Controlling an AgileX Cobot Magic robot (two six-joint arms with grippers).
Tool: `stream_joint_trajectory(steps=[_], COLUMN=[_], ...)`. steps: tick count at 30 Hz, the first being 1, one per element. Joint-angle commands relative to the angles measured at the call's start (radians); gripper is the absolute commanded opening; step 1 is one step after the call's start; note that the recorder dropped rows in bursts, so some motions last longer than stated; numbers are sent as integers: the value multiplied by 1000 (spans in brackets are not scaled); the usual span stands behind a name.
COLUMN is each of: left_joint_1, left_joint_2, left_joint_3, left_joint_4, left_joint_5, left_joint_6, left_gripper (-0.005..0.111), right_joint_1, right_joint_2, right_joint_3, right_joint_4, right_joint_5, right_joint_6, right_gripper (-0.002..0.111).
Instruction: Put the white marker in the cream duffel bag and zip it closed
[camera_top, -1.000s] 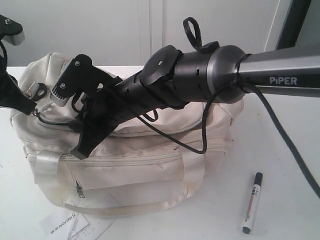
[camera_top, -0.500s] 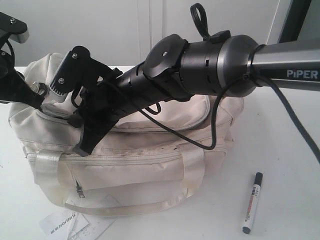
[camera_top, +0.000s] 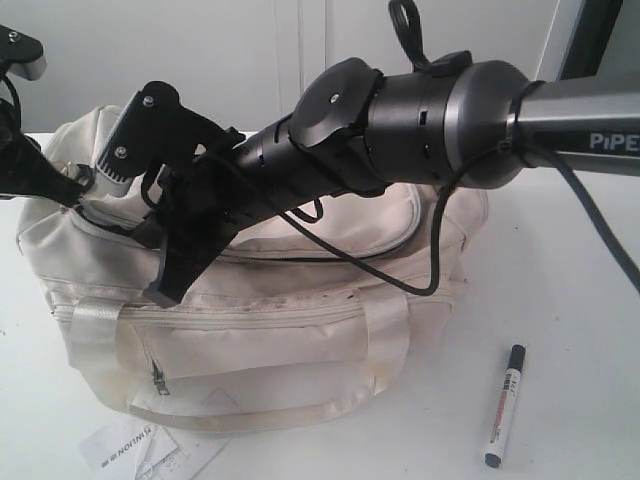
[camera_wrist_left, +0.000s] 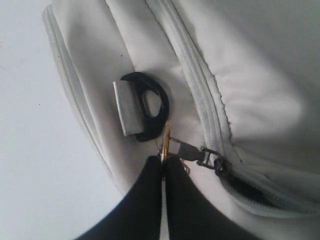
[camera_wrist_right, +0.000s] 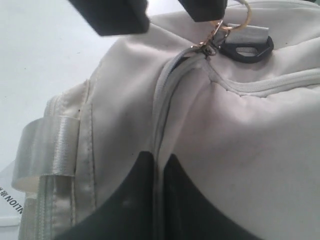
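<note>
We seem to be unzipping: left gripper (camera_wrist_left: 163, 162) clenches the zip pull (camera_wrist_left: 166, 140), right gripper (camera_wrist_right: 159, 162) pinches the bag (camera_top: 300, 330) seam. Next, drag the pull; marker (camera_top: 505, 405) lies lower right.

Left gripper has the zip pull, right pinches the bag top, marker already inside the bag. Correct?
No: the marker lies on the table, right of the bag, as the exterior view shows. The left gripper does hold the zip pull and the right gripper pinches the bag top.
</note>
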Motion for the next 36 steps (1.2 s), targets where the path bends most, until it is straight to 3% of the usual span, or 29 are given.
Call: stream_joint_trajectory(steps=[1, 7, 9, 19, 28, 36], left_joint_1=[6, 6, 6, 6, 6, 6], left_joint_2=[-2, -4, -16, -176, -268, -270], left_joint_3=[6, 6, 6, 25, 260, 384], left_joint_4=[14, 13, 21, 14, -102, -122], left_joint_5=[-22, 7, 7, 155, 0, -160], left_joint_6=[-26, -139, -185, -236, -410, -522], left_gripper=[9, 64, 73, 72, 72, 72], right_joint_1=[1, 1, 1, 1, 1, 1], right_joint_2=[-13, -13, -13, -13, -13, -13], right_joint_3=[-3, -3, -3, -3, -3, -3], right_joint_4=[-12, -12, -12, -12, -12, -12], right_joint_5=[19, 19, 17, -24, -31, -31], right_joint_6=[9, 22, 22, 20, 21, 21], right_gripper=[0, 0, 0, 0, 0, 0])
